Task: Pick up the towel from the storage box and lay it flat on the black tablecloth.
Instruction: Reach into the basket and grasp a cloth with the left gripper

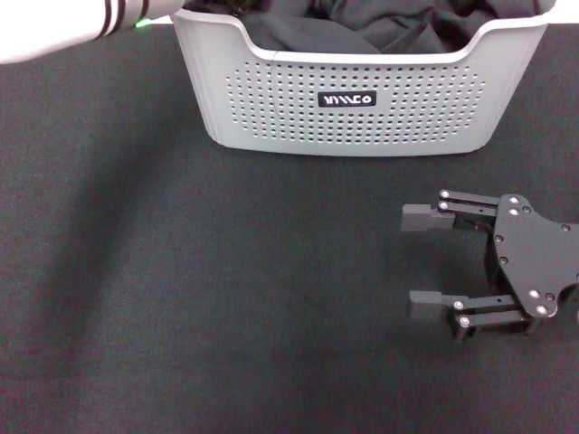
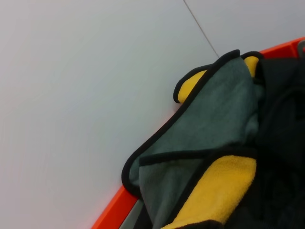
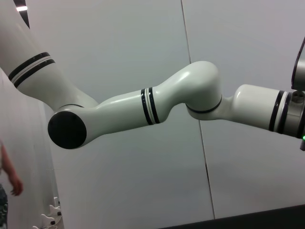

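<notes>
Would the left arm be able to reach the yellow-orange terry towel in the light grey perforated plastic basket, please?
Probably yes: the left arm extends toward the light grey perforated basket, and its wrist camera looks closely at the yellow-orange terry towel with nothing in between.

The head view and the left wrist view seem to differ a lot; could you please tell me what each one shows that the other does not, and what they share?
Only the head view shows the storage box from outside, with its dotted wall and logo plate, the black tablecloth under it, and the open right gripper hovering over the cloth in front of the box. Only the left wrist view shows the towel, its yellow face and grey back bunched up with black trim, against an orange rim. Both show the dark folded fabric lying in the box.
</notes>
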Motion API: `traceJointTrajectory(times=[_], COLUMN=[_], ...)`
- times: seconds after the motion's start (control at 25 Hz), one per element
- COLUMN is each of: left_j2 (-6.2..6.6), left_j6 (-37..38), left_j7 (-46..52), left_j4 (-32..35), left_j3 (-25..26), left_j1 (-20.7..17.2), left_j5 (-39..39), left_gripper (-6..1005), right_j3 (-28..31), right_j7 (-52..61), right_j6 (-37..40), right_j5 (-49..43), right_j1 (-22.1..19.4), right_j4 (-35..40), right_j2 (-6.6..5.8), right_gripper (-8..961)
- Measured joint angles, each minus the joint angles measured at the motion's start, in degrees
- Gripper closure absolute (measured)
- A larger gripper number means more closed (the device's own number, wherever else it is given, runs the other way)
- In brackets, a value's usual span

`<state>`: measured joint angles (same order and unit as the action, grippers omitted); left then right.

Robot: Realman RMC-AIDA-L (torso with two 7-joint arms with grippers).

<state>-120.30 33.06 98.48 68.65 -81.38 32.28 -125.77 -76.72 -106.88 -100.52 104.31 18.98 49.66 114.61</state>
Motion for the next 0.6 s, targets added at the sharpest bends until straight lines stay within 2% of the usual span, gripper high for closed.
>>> traceJointTrajectory(times=[0.12, 0.24, 0.32, 0.6], left_j2=[0.01, 0.03, 0.03, 0.01], left_j6=[-2.2, -8.26, -11.13, -12.88], left_j7=[-0.29, -0.32, -0.31, 0.5], left_j4=[-0.3, -0.53, -0.54, -0.38], left_j3=[-1.27, -4.57, -6.07, -6.68], left_j1=[-0.36, -1.69, -2.41, -2.98], left_j5=[-0.03, -0.05, -0.05, 2.75], left_gripper=[633, 741, 952, 956], right_j3=[0.0, 0.0, 0.0, 0.0], right_j7=[-0.1, -0.5, -0.66, -0.7], right_j6=[0.01, 0.01, 0.02, 0.07], right_j5=[0.03, 0.07, 0.18, 0.2], right_j1=[0.0, -0.08, -0.17, -0.19], right_j4=[0.0, 0.0, 0.0, 0.0], right_j2=[0.0, 0.0, -0.01, 0.0], right_gripper=[146, 146, 146, 145])
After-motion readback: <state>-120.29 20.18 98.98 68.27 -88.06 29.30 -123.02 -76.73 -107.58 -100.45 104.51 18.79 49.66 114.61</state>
